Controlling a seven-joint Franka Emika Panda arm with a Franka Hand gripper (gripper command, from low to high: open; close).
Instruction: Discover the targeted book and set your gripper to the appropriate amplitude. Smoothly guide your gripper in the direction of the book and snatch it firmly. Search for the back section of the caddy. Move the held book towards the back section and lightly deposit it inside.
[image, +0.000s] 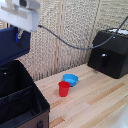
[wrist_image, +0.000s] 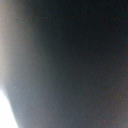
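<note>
The dark blue book (image: 11, 46) hangs in the air at the exterior view's left, under my white gripper (image: 19, 35), which is shut on its upper edge. The book is upright, just above the back section (image: 14, 77) of the black fabric caddy (image: 31, 102). Its lower edge is about level with the caddy's rim. The book's left part runs out of the picture. The wrist view is only a dark blur with a pale streak at one side; it looks like the book's face (wrist_image: 75, 65) right at the lens.
A red cup (image: 64, 88) stands on the wooden table (image: 95, 105) with a blue bowl (image: 70, 79) just behind it. A black hard-shelled appliance (image: 111, 52) sits at the exterior view's right. A dark cable (image: 70, 44) hangs from the arm.
</note>
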